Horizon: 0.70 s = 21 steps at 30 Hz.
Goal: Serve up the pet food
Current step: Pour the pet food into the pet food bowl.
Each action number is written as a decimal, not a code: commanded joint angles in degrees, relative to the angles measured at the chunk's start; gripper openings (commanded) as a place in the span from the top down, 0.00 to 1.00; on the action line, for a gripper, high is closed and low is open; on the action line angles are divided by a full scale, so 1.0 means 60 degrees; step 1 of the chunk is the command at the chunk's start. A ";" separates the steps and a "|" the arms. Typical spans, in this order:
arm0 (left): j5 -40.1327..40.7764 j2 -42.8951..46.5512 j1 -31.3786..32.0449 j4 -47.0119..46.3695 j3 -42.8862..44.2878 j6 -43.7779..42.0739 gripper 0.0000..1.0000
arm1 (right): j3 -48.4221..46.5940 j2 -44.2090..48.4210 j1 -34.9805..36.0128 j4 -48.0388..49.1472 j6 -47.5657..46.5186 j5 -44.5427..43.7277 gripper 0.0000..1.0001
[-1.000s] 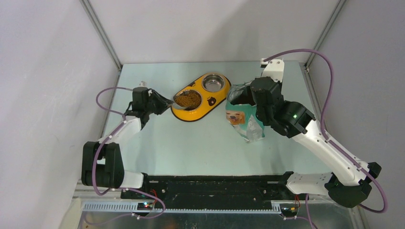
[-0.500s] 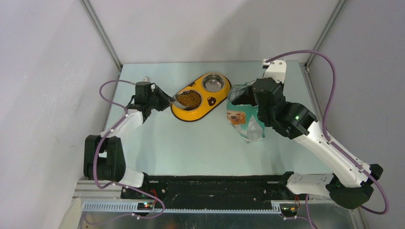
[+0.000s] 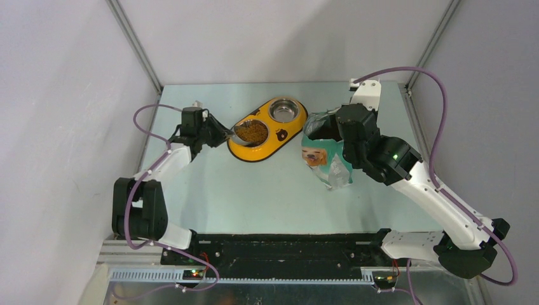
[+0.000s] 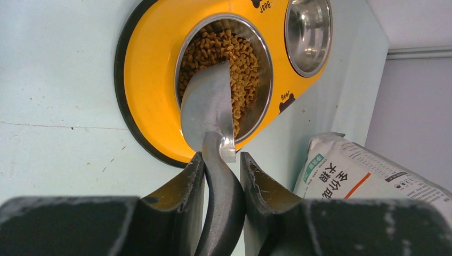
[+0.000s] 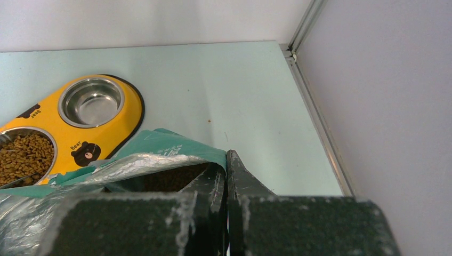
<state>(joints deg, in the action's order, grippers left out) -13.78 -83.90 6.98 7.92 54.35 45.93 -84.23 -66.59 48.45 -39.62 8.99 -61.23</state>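
Brown kibble pet food [image 4: 240,53] fills the near steel bowl of a yellow double feeder [image 4: 154,74]; it also shows in the top view [image 3: 255,133] and the right wrist view [image 5: 24,154]. My left gripper [image 4: 221,160] is shut on the dark handle of a grey metal scoop [image 4: 208,106], whose blade tilts into that bowl, nearly bare. My right gripper [image 5: 226,165] is shut on the rim of the open teal-and-white bag [image 5: 160,154], which stands right of the feeder [image 3: 321,152].
The feeder's far steel bowl [image 5: 91,101] holds nothing. Grey walls with metal rails [image 5: 314,112] close the table at the back and both sides. The arm bases and a black rail [image 3: 279,248] sit at the near edge.
My left arm has barely moved, and the scoop is still tipped toward the near bowl. The right arm and bag have barely moved.
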 commanded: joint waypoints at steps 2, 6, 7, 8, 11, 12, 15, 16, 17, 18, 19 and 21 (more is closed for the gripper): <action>0.0145 0.0502 -0.0007 -0.0197 0.0318 -0.0315 1.00 | -0.0406 0.0723 -0.0047 0.0993 0.0001 -0.1053 1.00; 0.0165 0.0717 -0.0116 -0.0151 0.0238 -0.0316 1.00 | -0.0406 0.0714 -0.0044 0.0996 -0.0008 -0.1043 1.00; 0.0160 0.0751 -0.0135 -0.0157 0.0219 -0.0309 1.00 | -0.0406 0.0713 -0.0053 0.0994 -0.0013 -0.1036 1.00; 0.0166 0.0813 -0.0185 -0.0162 0.0175 -0.0304 1.00 | -0.0406 0.0701 -0.0043 0.0993 -0.0018 -0.1046 1.00; 0.0172 0.0869 -0.0238 -0.0130 0.0144 -0.0316 1.00 | -0.0406 0.0687 -0.0049 0.1006 -0.0007 -0.1037 1.00; 0.0162 0.0872 -0.0259 -0.0126 0.0142 -0.0309 1.00 | -0.0406 0.0695 -0.0048 0.1007 -0.0016 -0.1043 1.00; 0.0013 0.0808 -0.0276 -0.0212 0.0151 -0.0295 1.00 | -0.0406 0.0695 -0.0037 0.0987 -0.0018 -0.1046 1.00; -0.0054 0.0761 -0.0283 -0.0246 0.0168 -0.0278 1.00 | -0.0406 0.0690 -0.0033 0.0991 -0.0008 -0.1067 1.00; -0.0087 0.0729 -0.0281 -0.0268 0.0199 -0.0268 1.00 | -0.0406 0.0679 -0.0040 0.0992 -0.0007 -0.1070 1.00; -0.0145 0.0639 -0.0283 -0.0267 0.0222 -0.0260 1.00 | -0.0406 0.0682 -0.0045 0.0992 -0.0024 -0.1073 1.00; -0.0176 0.0587 -0.0273 -0.0281 0.0264 -0.0259 1.00 | -0.0406 0.0694 -0.0046 0.0985 -0.0022 -0.1081 1.00; -0.0274 0.0471 -0.0284 -0.0394 0.0272 -0.0227 1.00 | -0.0406 0.0701 -0.0038 0.0988 -0.0031 -0.1112 1.00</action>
<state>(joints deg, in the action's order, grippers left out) -13.34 -81.56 5.58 9.76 54.33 44.97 -84.23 -66.57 48.45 -39.64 8.99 -61.23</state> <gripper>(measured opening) 0.298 0.009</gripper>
